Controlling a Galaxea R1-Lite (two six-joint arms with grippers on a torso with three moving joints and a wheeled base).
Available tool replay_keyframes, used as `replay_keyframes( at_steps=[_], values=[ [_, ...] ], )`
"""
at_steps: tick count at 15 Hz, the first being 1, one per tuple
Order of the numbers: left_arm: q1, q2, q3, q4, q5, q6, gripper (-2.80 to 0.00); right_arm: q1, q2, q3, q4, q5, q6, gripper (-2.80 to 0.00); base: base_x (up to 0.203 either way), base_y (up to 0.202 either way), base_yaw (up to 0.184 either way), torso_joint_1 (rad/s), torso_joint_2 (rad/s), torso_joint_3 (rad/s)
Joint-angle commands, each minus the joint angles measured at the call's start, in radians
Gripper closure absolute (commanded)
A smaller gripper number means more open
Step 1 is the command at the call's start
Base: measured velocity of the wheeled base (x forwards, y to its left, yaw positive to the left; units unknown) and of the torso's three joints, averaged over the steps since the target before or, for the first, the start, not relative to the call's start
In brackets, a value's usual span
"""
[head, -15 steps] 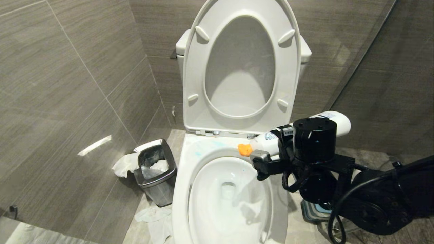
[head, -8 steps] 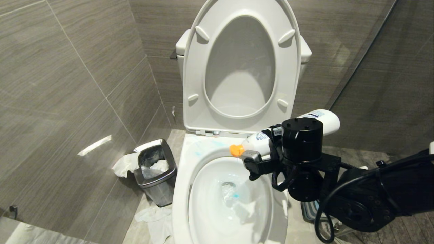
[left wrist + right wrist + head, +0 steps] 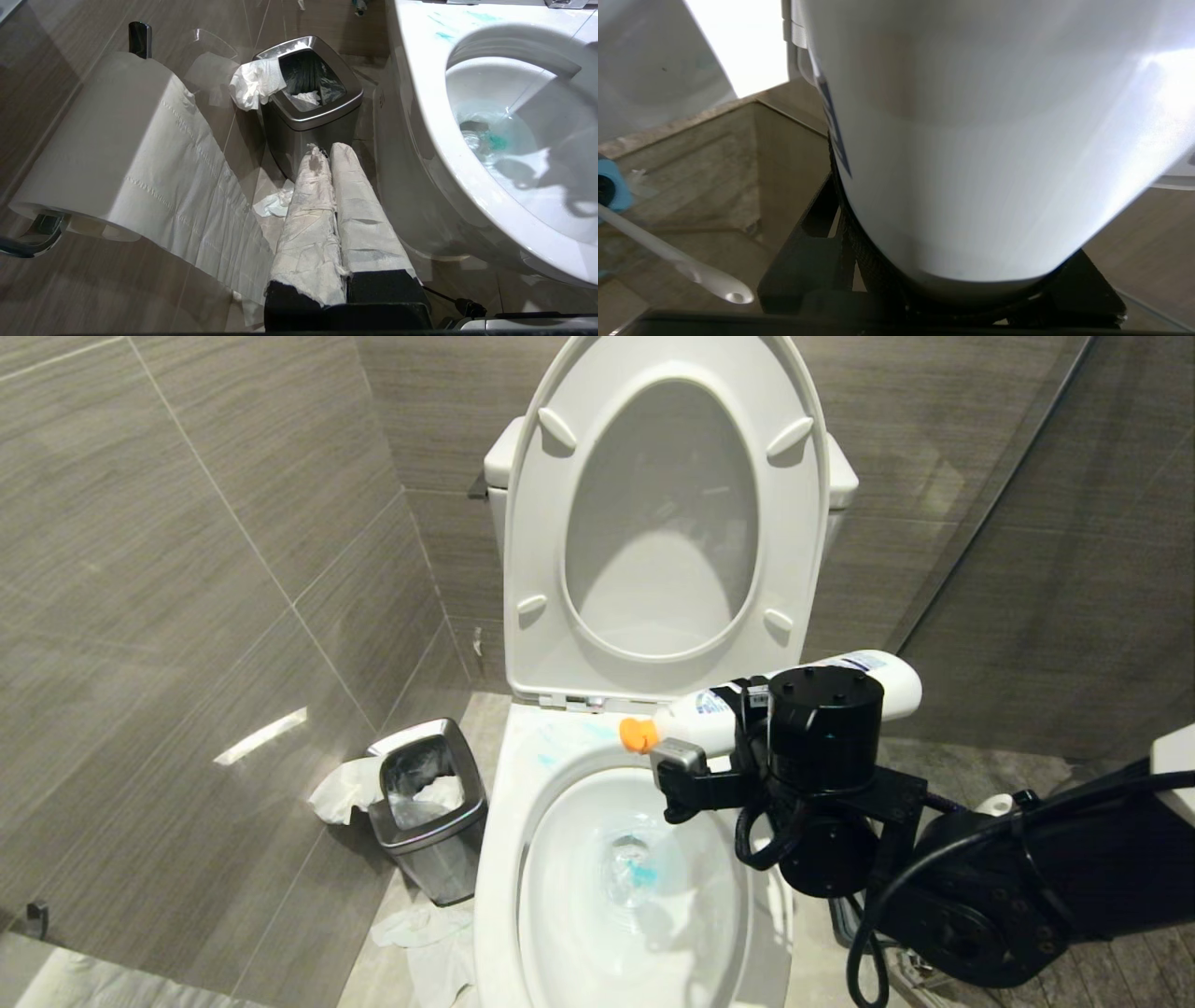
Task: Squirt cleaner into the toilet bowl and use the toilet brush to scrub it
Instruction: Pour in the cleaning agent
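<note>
Item 1, right gripper: jaws clamped on the white cleaner bottle about its middle, held nearly level over the rear right of the rim, orange nozzle tipped slightly down toward the basin. Judged purpose: a sideways hold keeps the spout above the porcelain so liquid falls inside, not on the floor.

Item 2, the cleaner: a turquoise patch in the water at the drain, with paler blue smears on the rim shelf behind the basin.

Item 3, the toilet bowl: seat and lid raised against the cistern, leaving the basin open.

Item 4, the toilet brush: only its white handle shows in the right wrist view, beside a blue holder edge on the floor (bristle head not visible); untouched, so scrubbing appears not yet begun.

Item 5, left gripper: paper-wrapped jaws shut together, empty, parked low beside the steel waste bin and the hanging paper roll.

Change noted: against the earlier head views the bottle and nozzle have shifted leftward along the back of the rim, and the blue in the water, absent in the earliest view, has appeared and grown.
</note>
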Motion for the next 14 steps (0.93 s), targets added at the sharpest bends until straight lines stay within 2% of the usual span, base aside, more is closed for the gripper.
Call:
replay_keyframes(
  at_steps=[1, 4, 9, 12, 14],
  values=[
    [-0.001, 0.000, 0.000, 0.001, 0.000, 0.000, 0.00, 0.005, 0.002, 0.012, -0.006, -0.006, 0.029, 0.00, 0.000, 0.000, 0.000, 0.000, 0.00, 0.000],
    [-0.001, 0.000, 0.000, 0.001, 0.000, 0.000, 0.00, 0.005, 0.001, 0.018, -0.006, -0.005, 0.097, 0.00, 0.000, 0.000, 0.000, 0.000, 0.00, 0.000],
    [-0.001, 0.000, 0.000, 0.001, 0.000, 0.000, 0.00, 0.008, -0.015, 0.038, -0.003, -0.001, 0.280, 0.00, 0.000, 0.000, 0.000, 0.000, 0.00, 0.000],
    [-0.001, 0.000, 0.000, 0.001, 0.000, 0.000, 0.00, 0.006, -0.031, 0.030, -0.003, 0.000, 0.357, 0.00, 0.000, 0.000, 0.000, 0.000, 0.00, 0.000],
    [-0.001, 0.000, 0.000, 0.001, 0.000, 0.000, 0.00, 0.002, -0.050, 0.016, 0.000, 0.000, 0.379, 0.00, 0.000, 0.000, 0.000, 0.000, 0.00, 0.000]
  ],
)
